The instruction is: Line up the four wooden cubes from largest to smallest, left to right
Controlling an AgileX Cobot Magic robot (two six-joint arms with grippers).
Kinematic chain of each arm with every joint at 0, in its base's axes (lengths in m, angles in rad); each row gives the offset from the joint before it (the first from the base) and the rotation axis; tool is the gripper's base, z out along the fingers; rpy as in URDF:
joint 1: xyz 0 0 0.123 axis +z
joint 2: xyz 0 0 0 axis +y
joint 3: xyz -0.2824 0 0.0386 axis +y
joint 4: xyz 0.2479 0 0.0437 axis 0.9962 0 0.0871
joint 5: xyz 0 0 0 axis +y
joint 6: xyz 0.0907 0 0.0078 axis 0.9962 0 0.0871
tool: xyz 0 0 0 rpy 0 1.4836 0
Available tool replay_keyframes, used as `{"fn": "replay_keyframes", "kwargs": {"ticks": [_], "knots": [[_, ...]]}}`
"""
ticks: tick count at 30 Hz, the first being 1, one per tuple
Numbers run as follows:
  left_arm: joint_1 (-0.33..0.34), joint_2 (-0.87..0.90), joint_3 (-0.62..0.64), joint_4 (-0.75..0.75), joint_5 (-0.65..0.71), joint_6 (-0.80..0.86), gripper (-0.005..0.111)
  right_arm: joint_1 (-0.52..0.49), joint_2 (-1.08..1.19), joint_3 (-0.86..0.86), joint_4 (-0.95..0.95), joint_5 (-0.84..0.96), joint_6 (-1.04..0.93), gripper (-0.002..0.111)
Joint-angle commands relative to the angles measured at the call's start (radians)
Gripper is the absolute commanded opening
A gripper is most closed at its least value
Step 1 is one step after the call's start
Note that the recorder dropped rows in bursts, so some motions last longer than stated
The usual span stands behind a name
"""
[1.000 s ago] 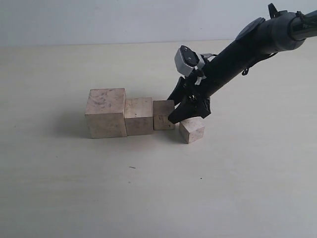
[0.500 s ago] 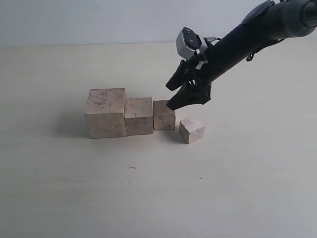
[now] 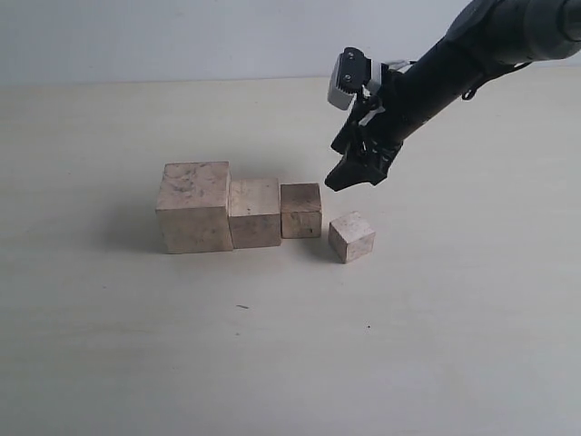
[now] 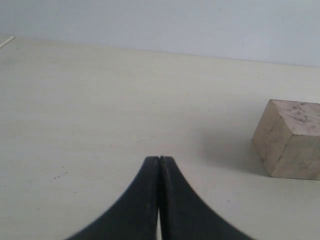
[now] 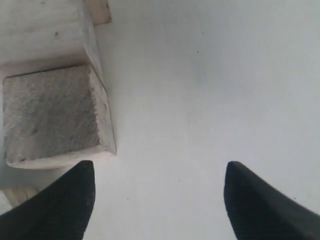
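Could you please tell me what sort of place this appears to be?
Most likely a robotics lab test bench: a plain pale table against a blank wall, a black robot arm reaching over it, and four graded wooden cubes as the only props.

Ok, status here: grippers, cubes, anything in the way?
Right gripper open, empty, hovering off the cubes; left gripper shut, empty. Largest cube, second cube, third cube in line; smallest cube apart, skewed. Nothing blocking.
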Motion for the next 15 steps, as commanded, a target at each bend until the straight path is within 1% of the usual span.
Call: {"fn": "replay_keyframes", "kwargs": {"ticks": [1,5,11,15], "knots": [[-0.005,-0.006,0.000,0.001,-0.010,-0.003,0.000,0.001,0.035,0.001,0.032,-0.015,0.005,0.069],[-0.005,-0.006,0.000,0.001,-0.010,-0.003,0.000,0.001,0.044,0.001,0.045,-0.017,0.005,0.069],[-0.005,-0.006,0.000,0.001,-0.010,-0.003,0.000,0.001,0.045,0.001,0.115,-0.008,-0.006,0.069],[-0.005,-0.006,0.000,0.001,-0.010,-0.003,0.000,0.001,0.045,0.001,0.115,-0.008,-0.006,0.069]]}}
